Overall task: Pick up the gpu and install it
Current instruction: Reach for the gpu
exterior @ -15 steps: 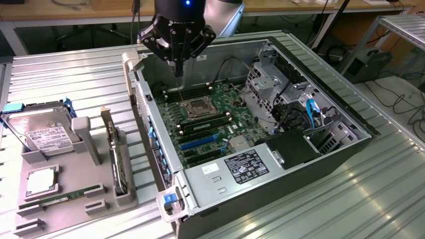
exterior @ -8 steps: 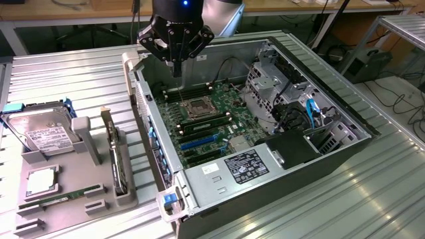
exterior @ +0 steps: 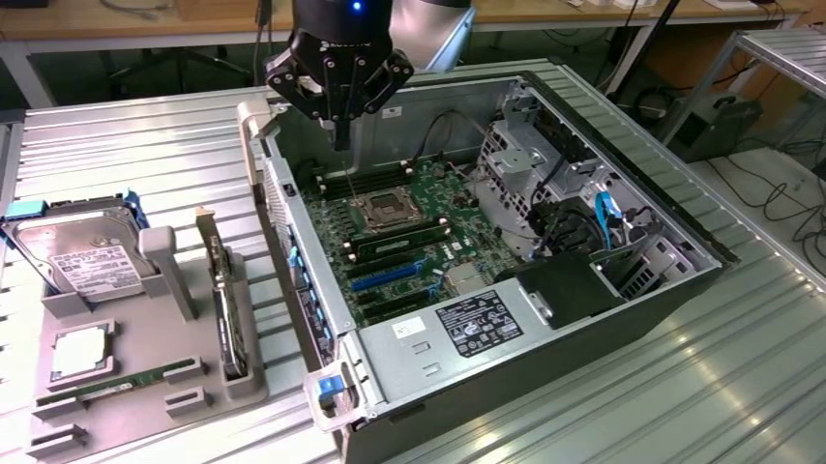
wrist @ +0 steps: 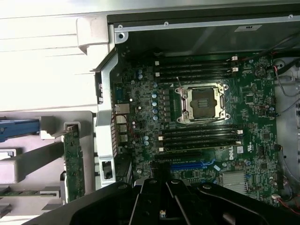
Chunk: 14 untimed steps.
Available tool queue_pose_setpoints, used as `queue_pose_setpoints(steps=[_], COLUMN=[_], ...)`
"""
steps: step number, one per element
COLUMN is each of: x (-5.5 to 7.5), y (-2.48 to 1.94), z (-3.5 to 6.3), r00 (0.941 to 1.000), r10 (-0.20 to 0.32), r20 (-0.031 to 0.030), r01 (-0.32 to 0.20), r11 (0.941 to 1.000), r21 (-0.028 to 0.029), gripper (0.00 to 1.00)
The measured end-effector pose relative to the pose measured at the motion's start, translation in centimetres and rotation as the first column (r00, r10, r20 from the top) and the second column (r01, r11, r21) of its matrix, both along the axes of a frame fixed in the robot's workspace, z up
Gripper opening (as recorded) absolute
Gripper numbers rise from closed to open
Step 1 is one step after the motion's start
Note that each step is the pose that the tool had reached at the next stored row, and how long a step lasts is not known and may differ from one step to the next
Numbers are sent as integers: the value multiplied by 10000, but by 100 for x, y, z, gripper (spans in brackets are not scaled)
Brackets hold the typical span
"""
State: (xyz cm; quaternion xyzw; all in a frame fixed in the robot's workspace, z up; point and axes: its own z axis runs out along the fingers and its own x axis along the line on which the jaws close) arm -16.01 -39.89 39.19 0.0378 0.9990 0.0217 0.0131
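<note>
Exterior view puts your gripper (exterior: 340, 130) above the open computer case (exterior: 543, 387), jaws drawn together and gripping nothing. You find the gpu (exterior: 227, 300) standing on edge in the grey holder (exterior: 130, 338) beside the case. Judgement: pickup not yet made, and installation is wholly outstanding.

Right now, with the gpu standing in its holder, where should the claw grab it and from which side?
I'd take the gpu by its upper long edge, near the middle, coming straight down. It stands on edge in a slot of the grey holder, so that edge is exposed, and its thin body suits a pinch across the flat faces. The claw, shut, hangs over the open case.
</note>
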Motion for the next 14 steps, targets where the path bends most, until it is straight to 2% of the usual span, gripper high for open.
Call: queue_pose_setpoints(steps=[14], x=[-34], y=[0], z=[-2], r00=[10000], r10=[0], r20=[0], r01=[0], r11=[10000], r21=[0], gripper=[11])
